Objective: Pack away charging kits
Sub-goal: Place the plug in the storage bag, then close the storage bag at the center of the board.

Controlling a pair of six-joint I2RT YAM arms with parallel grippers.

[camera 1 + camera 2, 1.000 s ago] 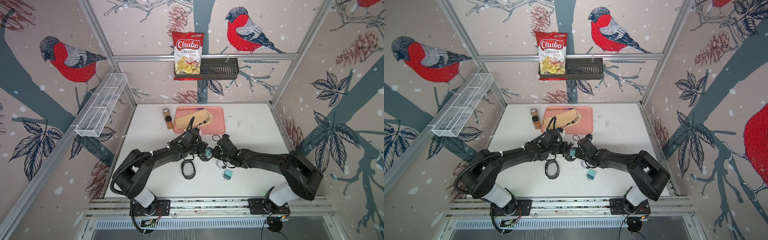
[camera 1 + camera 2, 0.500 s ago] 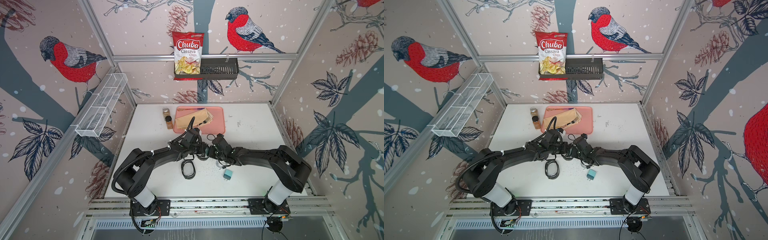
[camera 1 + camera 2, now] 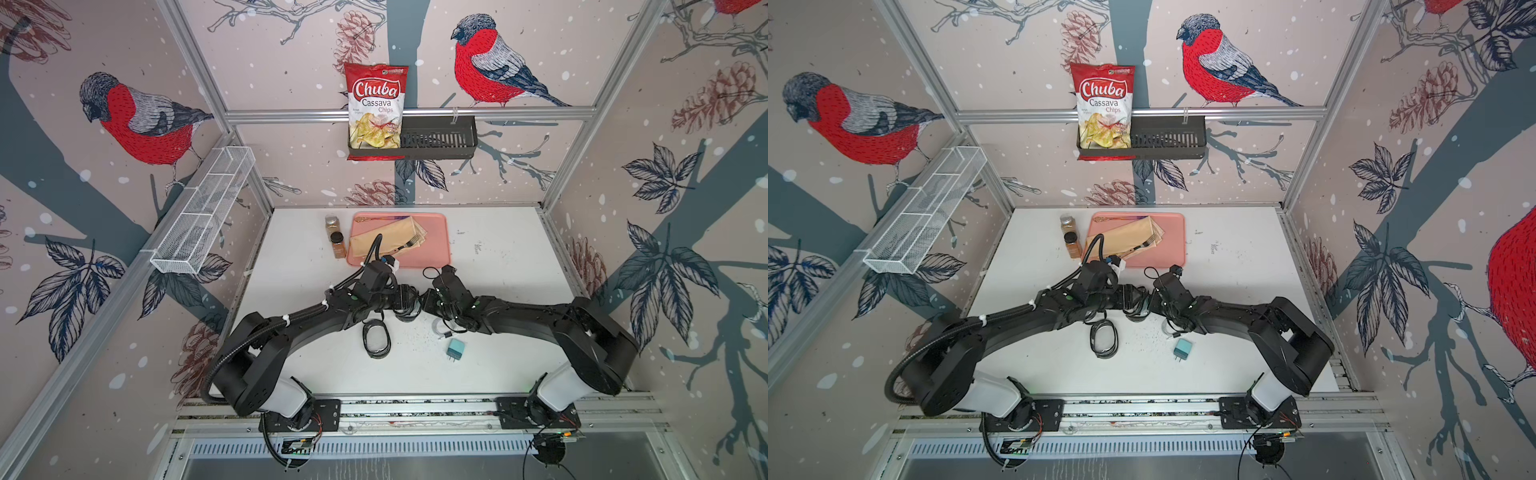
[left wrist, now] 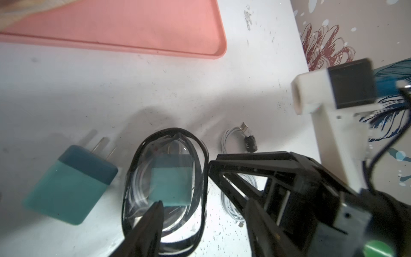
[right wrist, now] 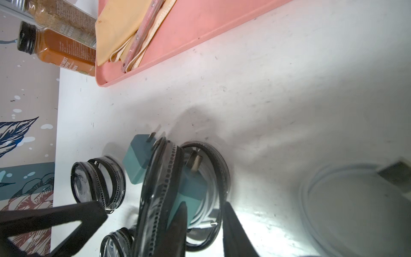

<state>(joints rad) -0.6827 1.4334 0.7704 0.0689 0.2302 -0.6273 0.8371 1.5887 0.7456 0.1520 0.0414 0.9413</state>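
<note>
Top views both show, nearest to the robot's base, the front adapter (image 3: 456,348), a teal cube lying alone on the white tabletop (image 3: 498,370) with its prongs toward the base. A little further in, the spare cases (image 3: 376,340) lie just in front of the left arm; the right wrist view shows that they are two, close together. A loose cable (image 3: 435,327), white and coiled, lies just beside the right arm. Behind these the two arms meet at the middle of the tabletop, over the open case (image 5: 223,171). Its clear lid (image 5: 160,189) stands upright, and inside lie the packed adapter (image 5: 191,189) and the packed cable (image 5: 208,194). The left hand (image 4: 203,205) has its jaws wide apart and holds nothing; one finger (image 4: 153,224) is in front of the lid. The right hand (image 5: 205,207) has its jaws only narrowly apart, astride the rim of the open case, and the gap is wider than the rim, so nothing is clamped. A second adapter (image 5: 135,160) lies just beside the lid, hidden under the left arm in both top views. Further back is the pink tray (image 3: 438,251) with a yellow napkin (image 3: 386,237) on it, and two brown spice jars (image 3: 338,247) are just at its left. On the back wall a black shelf (image 3: 440,139) carries a bag of chips (image 3: 376,112).
</note>
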